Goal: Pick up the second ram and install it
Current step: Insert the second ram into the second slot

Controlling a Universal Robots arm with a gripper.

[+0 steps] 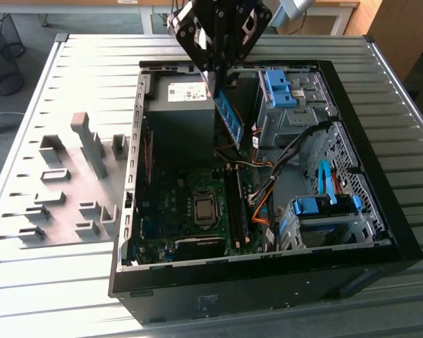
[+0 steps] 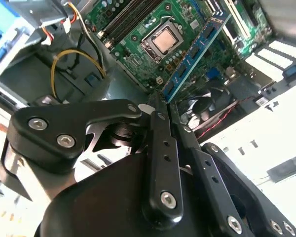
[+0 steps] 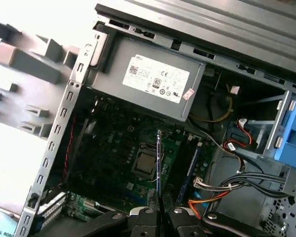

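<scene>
My gripper [image 1: 216, 76] hangs over the open computer case [image 1: 381, 232], shut on one end of the second ram [image 1: 230, 117], a slim blue stick with black chips. The stick slants down from the fingertips above the power supply's edge, clear of the motherboard [image 1: 176, 211]. In the second wrist view the ram [image 2: 195, 51] reaches out from the gripper [image 2: 163, 104] past the processor socket [image 2: 163, 40]. In the first wrist view the ram [image 3: 159, 160] is seen edge-on, rising from the gripper [image 3: 159, 211]. The dark memory slots [image 1: 235, 204] lie beside the socket [image 1: 205, 209], below the stick.
The grey power supply [image 1: 180, 98] fills the case's far corner. Light-blue drive brackets [image 1: 278, 88] [image 1: 326, 206] and bundled cables [image 1: 262, 205] crowd the exterior view's right side. A grey parts fixture [image 1: 77, 176] sits on the slatted table [image 1: 56, 289] at the exterior view's left.
</scene>
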